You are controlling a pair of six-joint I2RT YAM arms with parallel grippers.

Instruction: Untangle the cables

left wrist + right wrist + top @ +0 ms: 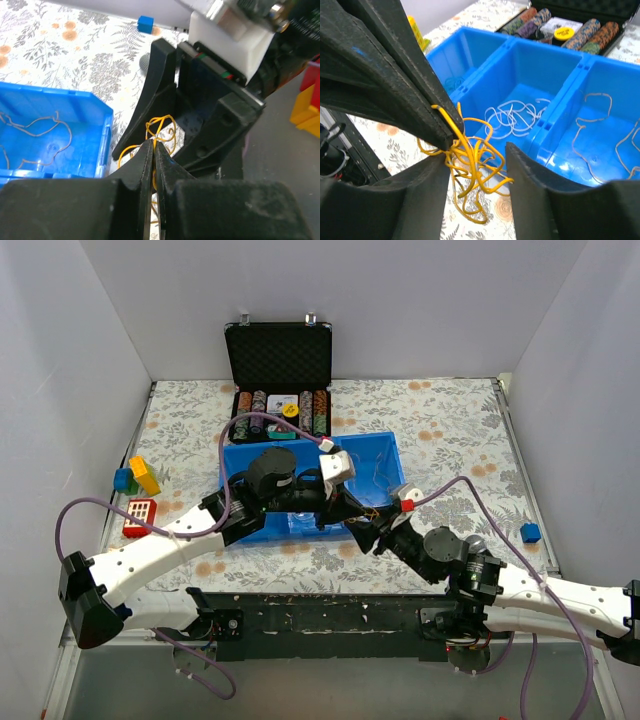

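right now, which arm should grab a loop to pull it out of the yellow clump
Right, probably. The right gripper is open, jaws either side of the yellow clump; the left gripper is shut on it.

- The surface (450, 420) is covered with a pale cloth printed with grey leaves and orange flowers.
- A blue tray (375, 455) with compartments sits at its middle.
- An open black case (280, 355) of poker chips stands just behind the tray, its lid upright.
- A yellow block (146, 474) and a blue block (123, 480) lie touching near the left edge.
- A red toy keypad (140, 517) lies just in front of them.
- A small blue cube (530, 532) lies alone near the right edge.
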